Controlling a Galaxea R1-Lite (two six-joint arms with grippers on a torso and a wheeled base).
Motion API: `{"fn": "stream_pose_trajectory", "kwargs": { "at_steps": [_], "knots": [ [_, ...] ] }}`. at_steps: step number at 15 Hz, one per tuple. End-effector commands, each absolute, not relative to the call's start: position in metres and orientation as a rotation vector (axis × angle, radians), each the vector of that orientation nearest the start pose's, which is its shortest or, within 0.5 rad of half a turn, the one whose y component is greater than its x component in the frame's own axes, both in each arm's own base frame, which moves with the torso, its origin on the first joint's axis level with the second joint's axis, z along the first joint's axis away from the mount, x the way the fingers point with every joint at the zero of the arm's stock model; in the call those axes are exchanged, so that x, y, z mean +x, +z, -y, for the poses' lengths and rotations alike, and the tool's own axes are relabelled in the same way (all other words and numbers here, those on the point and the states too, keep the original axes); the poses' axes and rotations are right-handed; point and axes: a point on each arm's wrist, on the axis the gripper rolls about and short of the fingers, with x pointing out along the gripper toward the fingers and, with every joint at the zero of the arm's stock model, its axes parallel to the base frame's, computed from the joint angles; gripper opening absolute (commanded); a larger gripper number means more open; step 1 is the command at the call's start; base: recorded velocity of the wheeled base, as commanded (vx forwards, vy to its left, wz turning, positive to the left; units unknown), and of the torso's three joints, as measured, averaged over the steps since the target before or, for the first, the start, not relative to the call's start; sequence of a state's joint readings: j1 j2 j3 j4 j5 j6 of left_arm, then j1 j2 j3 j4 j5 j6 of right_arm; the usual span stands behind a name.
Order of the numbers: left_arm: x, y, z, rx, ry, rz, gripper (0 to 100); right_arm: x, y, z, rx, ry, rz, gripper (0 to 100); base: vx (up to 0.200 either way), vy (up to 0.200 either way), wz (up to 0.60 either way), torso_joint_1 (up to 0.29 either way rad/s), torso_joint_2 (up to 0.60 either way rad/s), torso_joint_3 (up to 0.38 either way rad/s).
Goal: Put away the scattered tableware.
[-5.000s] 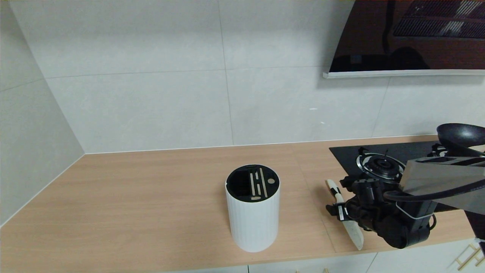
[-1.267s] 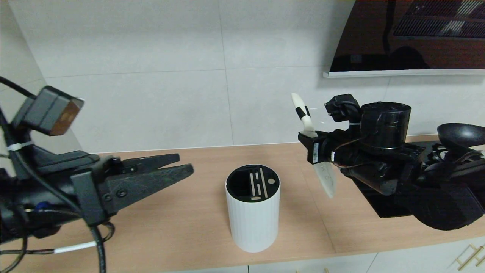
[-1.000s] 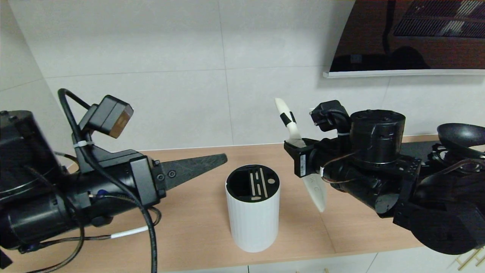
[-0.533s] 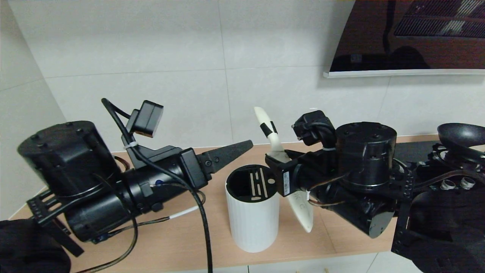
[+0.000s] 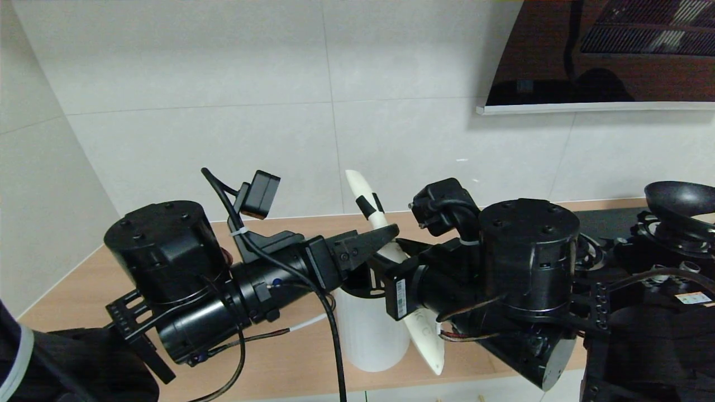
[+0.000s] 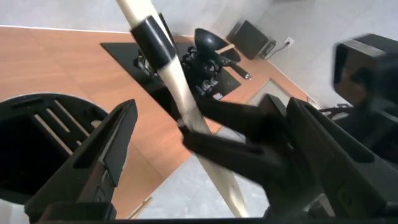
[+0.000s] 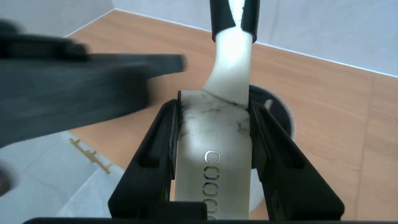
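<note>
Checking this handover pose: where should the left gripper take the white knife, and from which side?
On the handle, just below the black band, coming in from the robot's left. The knife stands nearly upright, handle up, with the right gripper shut on its blade, so the handle sticks up free and blunt. The left gripper is open, close to it.

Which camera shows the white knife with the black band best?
The head view: the white black-banded knife shows from handle end to blade tip. The left wrist view crops its handle end; the right wrist view shows its middle, clamped in the right tool.
</note>
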State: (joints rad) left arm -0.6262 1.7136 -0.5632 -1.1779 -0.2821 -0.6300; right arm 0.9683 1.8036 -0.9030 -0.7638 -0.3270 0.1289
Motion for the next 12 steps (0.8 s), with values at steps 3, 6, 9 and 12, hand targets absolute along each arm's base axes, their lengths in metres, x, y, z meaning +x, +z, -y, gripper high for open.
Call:
{"fn": "stream_pose_trajectory", "kwargs": {
  "at_steps": [3, 6, 9, 12],
  "knots": [
    [0.236, 0.165, 0.175, -0.604, -0.855, -0.232, 100, 0.189, 0.183, -0.277, 0.026, 0.653, -0.168, 0, 0.0, 0.0, 0.0, 0.0, 0.0, 0.0],
    [0.24, 0.162, 0.177, -0.606, -0.848, -0.206, 100, 0.184, 0.18, -0.278, 0.017, 0.668, -0.177, 0, 0.0, 0.0, 0.0, 0.0, 0.0, 0.0],
    [0.24, 0.161, 0.177, -0.606, -0.847, -0.209, 100, 0.18, 0.179, -0.279, 0.012, 0.681, -0.18, 0, 0.0, 0.0, 0.0, 0.0, 0.0, 0.0],
    [0.24, 0.161, 0.177, -0.603, -0.847, -0.208, 100, 0.172, 0.179, -0.279, 0.007, 0.701, -0.183, 0, 0.0, 0.0, 0.0, 0.0, 0.0, 0.0]
  ]
}}
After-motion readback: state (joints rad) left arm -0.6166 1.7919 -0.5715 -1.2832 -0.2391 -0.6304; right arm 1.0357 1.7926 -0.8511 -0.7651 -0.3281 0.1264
